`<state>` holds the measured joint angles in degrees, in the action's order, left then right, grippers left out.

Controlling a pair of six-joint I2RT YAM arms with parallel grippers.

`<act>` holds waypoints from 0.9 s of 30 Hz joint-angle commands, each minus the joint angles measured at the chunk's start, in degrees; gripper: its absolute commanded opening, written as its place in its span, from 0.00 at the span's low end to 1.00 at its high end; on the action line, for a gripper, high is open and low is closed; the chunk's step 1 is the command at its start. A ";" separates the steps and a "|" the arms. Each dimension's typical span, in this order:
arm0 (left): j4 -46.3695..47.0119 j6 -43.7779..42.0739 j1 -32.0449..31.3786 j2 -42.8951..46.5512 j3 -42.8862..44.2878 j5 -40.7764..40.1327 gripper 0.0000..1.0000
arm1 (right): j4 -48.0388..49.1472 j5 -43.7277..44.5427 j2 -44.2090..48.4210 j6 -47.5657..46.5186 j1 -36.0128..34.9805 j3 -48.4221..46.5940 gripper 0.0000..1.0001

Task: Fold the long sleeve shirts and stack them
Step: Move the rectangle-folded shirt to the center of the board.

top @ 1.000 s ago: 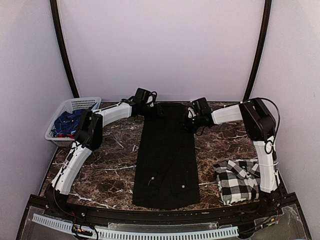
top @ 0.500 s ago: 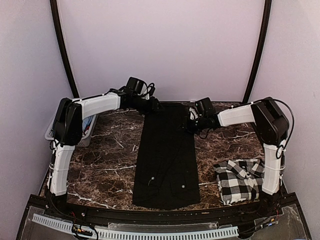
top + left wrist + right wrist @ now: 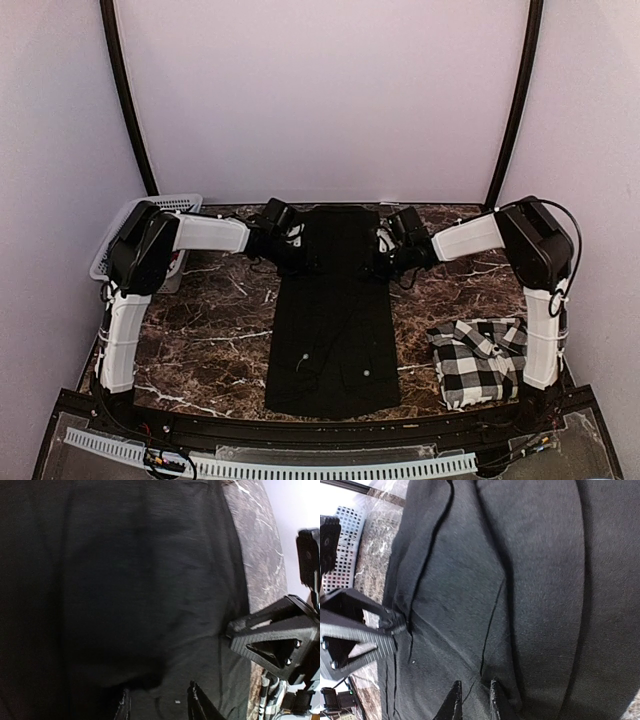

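One checked shirt is already folded, well apart from the fingers. The black shirt, narrowed to a long strip, lies flat on the table, with the left gripper and the right gripper part open at its side edges; cross folding and stacking are left.

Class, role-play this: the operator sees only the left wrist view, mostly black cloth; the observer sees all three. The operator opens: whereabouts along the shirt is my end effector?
Observer: The left end effector is at the left edge of the black shirt, toward its far end.
Operator: Where is the second shirt?
Observer: The checked shirt lies roughly folded at the near right of the table, apart from the black one.
Operator: Anything on my other side?
Observer: A white basket sits at the far left corner.
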<state>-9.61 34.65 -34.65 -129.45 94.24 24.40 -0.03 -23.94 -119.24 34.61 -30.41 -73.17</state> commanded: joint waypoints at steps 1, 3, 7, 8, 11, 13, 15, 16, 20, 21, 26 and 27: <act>0.89 1.07 2.02 1.14 -3.39 -3.16 0.38 | 0.71 1.20 -2.14 -0.80 -1.02 0.31 0.17; 0.36 0.65 2.86 1.13 -4.65 -4.00 0.38 | 0.77 1.20 -2.77 -0.65 -1.29 0.03 0.17; -0.65 -0.12 4.42 1.17 -6.55 -5.23 0.37 | 0.81 0.77 -4.53 -0.12 -1.90 -1.29 0.17; -1.18 -0.21 4.84 1.22 -6.90 -5.41 0.37 | 0.70 0.82 -4.97 -0.08 -2.11 -1.87 0.18; -2.21 -0.82 5.71 1.22 -7.42 -6.09 0.37 | 0.30 0.50 -6.44 0.18 -2.49 -3.89 0.18; -2.44 -0.73 6.28 1.33 -7.92 -5.90 0.37 | 0.24 0.52 -7.50 -0.01 -2.71 -5.81 0.18; -2.18 -0.57 6.50 1.43 -8.40 -5.58 0.37 | -1.37 0.61 -8.56 -0.34 -2.72 -7.59 0.18; -1.89 -0.48 6.52 1.55 -8.68 -5.54 0.37 | -1.90 0.65 -9.12 -0.65 -2.70 -8.53 0.18; 0.50 1.66 6.53 2.11 -10.51 -3.62 0.37 | -4.51 0.92 -10.63 -2.31 -2.72 -11.59 0.19; 1.09 2.26 6.53 2.28 -10.80 -3.25 0.37 | -5.25 1.30 -10.61 -2.85 -2.70 -12.09 0.20; 0.75 1.87 6.53 4.88 -10.93 -3.15 0.38 | -8.44 3.87 -7.66 -5.85 -2.72 -13.18 0.27; 0.38 1.76 6.53 5.91 -10.74 -3.36 0.39 | -9.08 4.23 -6.83 -6.49 -2.72 -13.42 0.28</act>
<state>-2.70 36.27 -28.49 -126.41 85.58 23.00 -3.36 -23.73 -127.72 31.64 -32.64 -85.49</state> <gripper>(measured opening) 0.375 0.260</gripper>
